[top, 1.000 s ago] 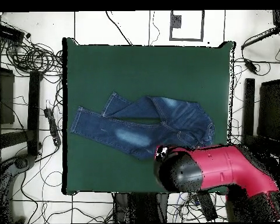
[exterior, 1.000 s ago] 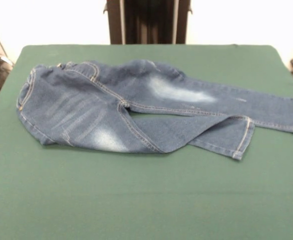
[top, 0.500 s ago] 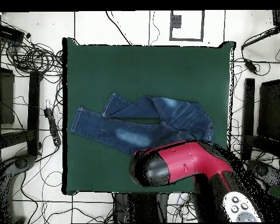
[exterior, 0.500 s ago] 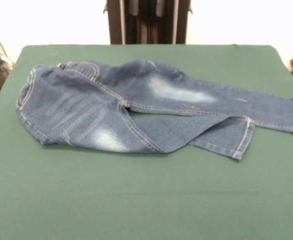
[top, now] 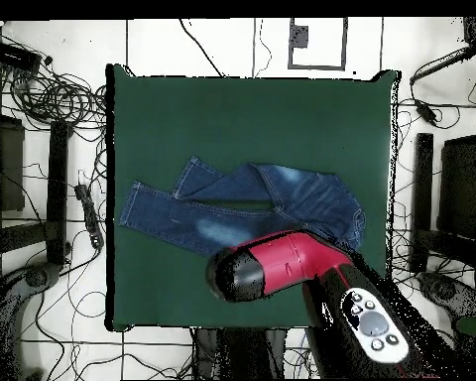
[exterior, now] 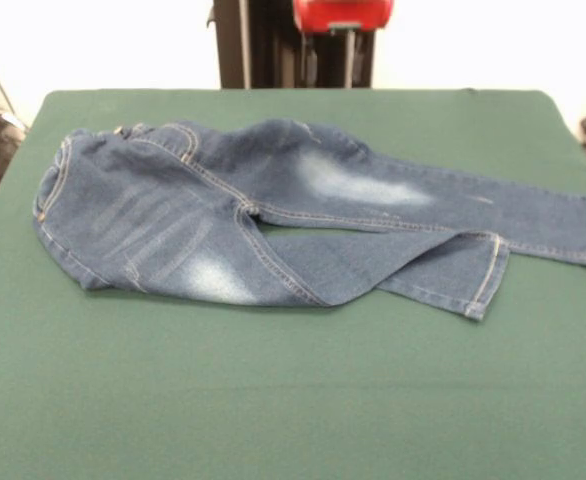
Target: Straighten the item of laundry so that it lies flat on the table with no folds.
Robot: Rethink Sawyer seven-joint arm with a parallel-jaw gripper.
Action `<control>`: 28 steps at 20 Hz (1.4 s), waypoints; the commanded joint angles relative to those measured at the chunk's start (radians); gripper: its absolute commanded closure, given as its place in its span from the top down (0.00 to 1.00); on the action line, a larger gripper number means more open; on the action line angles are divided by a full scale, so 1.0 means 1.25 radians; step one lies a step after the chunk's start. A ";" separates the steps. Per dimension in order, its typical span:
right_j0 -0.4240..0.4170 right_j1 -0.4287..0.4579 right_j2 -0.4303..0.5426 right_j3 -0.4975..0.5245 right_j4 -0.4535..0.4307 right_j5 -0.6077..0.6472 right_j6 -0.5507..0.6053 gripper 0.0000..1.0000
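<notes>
One pair of jeans (exterior: 303, 225) lies on the one table (exterior: 273, 400), legs crossing, below and ahead of my arm (top: 282, 266), whose gripper is open.

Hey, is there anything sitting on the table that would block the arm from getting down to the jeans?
Nothing visible does. The jeans lie alone on the green table, with only bare cloth around them. The arm hangs above the table's robot-side edge, overlapping the jeans in the overhead view. Its gripper can be made out in the front view.
</notes>
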 commanded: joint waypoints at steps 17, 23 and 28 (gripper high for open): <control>0.173 0.158 -0.160 -0.296 0.169 0.058 0.190 1.00; 0.213 0.113 -0.194 -0.300 0.230 0.123 0.177 1.00; 0.238 0.102 -0.220 -0.305 0.242 0.128 0.159 1.00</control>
